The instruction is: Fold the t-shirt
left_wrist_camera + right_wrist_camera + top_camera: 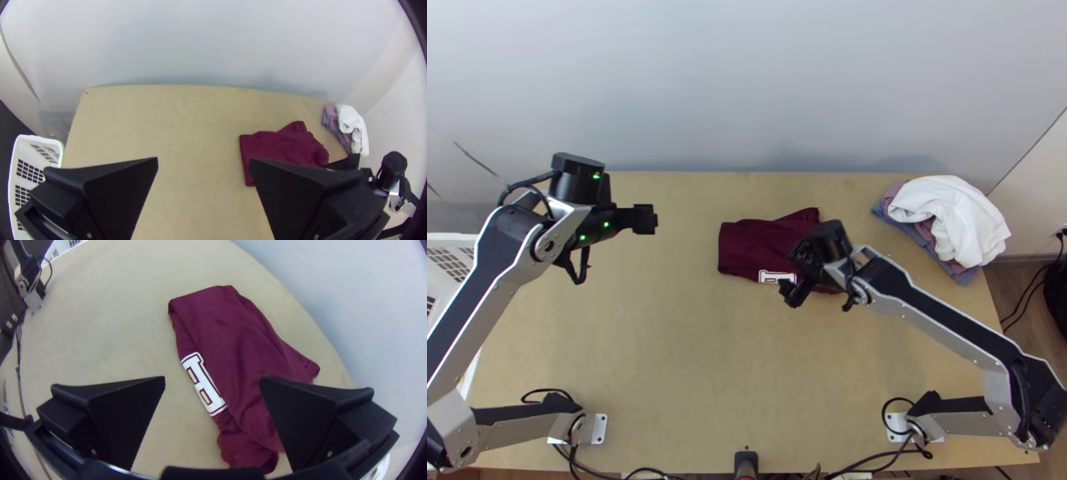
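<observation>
In the top view the dark red t-shirt (751, 244) lies folded into a compact, uneven bundle right of the table's middle, a white print (777, 277) along its near edge. Its end under the right arm is bunched, as the right wrist view of the shirt (231, 338) shows. My right gripper (792, 293) is over the shirt's near right part; in its wrist view the gripper (212, 380) is open, holding nothing. Well left of the shirt, my left gripper (645, 218) is above the table; in its wrist view the gripper (203, 161) is open, with bare table between its fingers.
A pile of clothes, a white one (951, 216) over purple and blue ones, lies at the table's far right corner. A white basket (38, 151) stands beyond the left edge. Bare wood (691, 344) stretches in front of the shirt, and a wall rises behind the table.
</observation>
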Controlling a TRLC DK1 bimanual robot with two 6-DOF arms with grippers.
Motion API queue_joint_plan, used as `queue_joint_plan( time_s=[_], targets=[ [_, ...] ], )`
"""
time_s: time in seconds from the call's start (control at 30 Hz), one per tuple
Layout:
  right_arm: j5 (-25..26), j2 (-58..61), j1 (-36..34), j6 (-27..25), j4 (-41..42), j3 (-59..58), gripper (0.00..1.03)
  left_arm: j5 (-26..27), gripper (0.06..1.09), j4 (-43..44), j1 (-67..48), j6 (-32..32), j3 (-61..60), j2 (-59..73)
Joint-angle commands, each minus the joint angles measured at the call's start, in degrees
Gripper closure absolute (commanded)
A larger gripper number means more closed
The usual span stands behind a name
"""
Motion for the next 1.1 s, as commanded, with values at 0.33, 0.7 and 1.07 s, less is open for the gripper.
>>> queue_joint_plan(
  time_s=[0.33,0.7,1.07],
  targets=[
    [6.22,7.77,3.34,-21.51,28.91,-13.47,0.04,0.05,0.1,1.25,2.64,-0.43,-3.39,-0.74],
    [8.33,14.98,0.88,-26.87,38.67,-13.82,0.04,0.14,0.1,1.69,4.4,0.19,-4.18,-1.35],
    [9.74,14.98,0.88,-27.31,39.64,-13.64,0.04,0.67,0.1,1.78,5.28,0.28,-6.47,-2.41]
  ],
)
